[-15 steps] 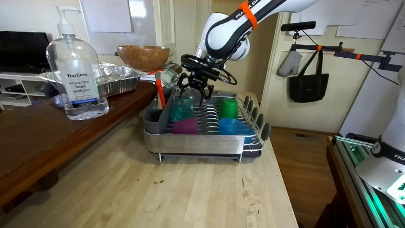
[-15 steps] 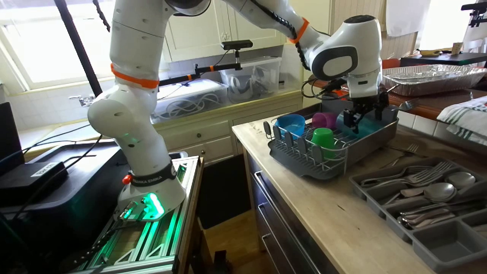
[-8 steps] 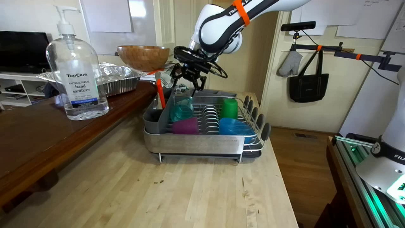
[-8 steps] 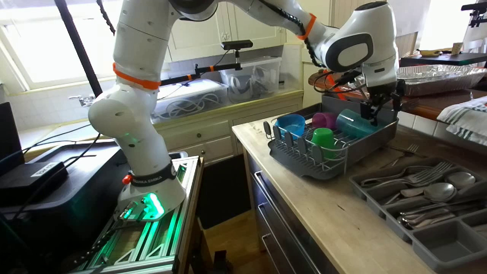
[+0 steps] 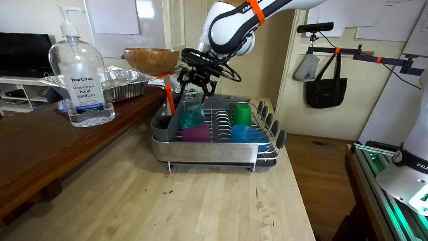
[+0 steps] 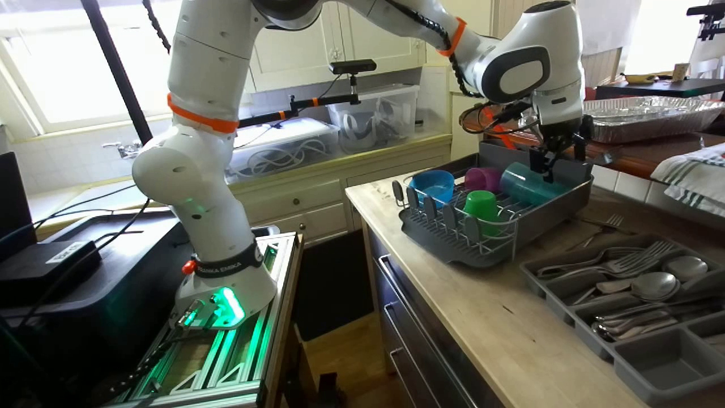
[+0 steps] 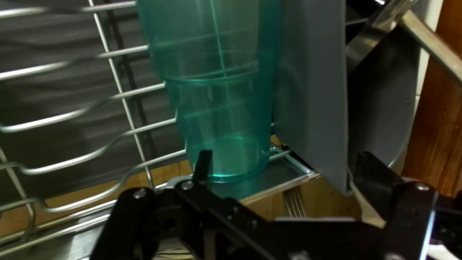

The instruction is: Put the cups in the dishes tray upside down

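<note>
The teal cup (image 5: 192, 115) lies on its side in the dish rack (image 5: 205, 152), along the utensil holder wall; the wrist view shows its closed base (image 7: 234, 159) nearest me. The magenta cup (image 6: 483, 179) lies on its side beyond it. The blue cup (image 6: 432, 187) sits tilted, its opening showing. The green cup (image 6: 481, 207) stands upside down near the rack's prongs. My gripper (image 7: 285, 155) is open and empty. In both exterior views it (image 5: 197, 93) (image 6: 563, 168) hangs above the teal cup's base end, one finger beside the cup, the other beyond the holder wall.
The grey utensil holder (image 5: 164, 132) holds utensils with an orange handle. A raised brown counter bears the foil tray (image 6: 640, 122), brown bowl (image 5: 151, 62) and pump bottle (image 5: 83, 90). A grey cutlery tray (image 6: 662, 362) and a loose fork (image 6: 609, 224) lie beside the rack.
My gripper has moved up and across toward the utensil holder side, then shifted slightly back in the last half second. It stays open. The cups have not moved.
</note>
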{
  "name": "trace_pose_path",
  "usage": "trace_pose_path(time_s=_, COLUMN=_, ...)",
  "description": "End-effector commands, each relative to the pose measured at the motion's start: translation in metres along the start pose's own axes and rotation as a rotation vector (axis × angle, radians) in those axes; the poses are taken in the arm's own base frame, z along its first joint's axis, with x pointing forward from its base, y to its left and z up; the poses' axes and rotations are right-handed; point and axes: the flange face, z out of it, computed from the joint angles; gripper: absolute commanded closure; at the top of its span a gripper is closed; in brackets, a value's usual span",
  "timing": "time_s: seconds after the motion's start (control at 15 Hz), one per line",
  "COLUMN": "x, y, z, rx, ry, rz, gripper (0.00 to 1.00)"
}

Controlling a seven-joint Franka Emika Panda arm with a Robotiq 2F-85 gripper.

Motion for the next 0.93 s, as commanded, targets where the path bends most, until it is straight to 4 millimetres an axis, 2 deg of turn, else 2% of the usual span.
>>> trace_pose_path(time_s=0.0, x=-0.004, y=0.015, z=-0.006, rx=-0.025, ry=-0.004, rz=0.015, gripper=0.00)
trace_pose_path(time_s=0.2, x=-0.008, y=0.021, z=-0.010, rx=-0.045, ry=-0.021, rz=-0.002, gripper=0.00)
trace_pose_path(time_s=0.53, x=-0.012, y=0.029, z=0.000, rx=-0.101, ry=-0.047, rz=-0.025, gripper=0.00)
trace_pose_path(time_s=0.67, x=-0.008, y=0.029, z=0.004, rx=-0.114, ry=-0.046, rz=0.024, gripper=0.00)
trace_pose_path(time_s=0.73, x=-0.010, y=0.023, z=0.002, rx=-0.086, ry=-0.040, rz=-0.008, gripper=0.00)
trace_pose_path(time_s=0.87, x=-0.008, y=0.025, z=0.003, rx=-0.094, ry=-0.040, rz=0.002, gripper=0.00)
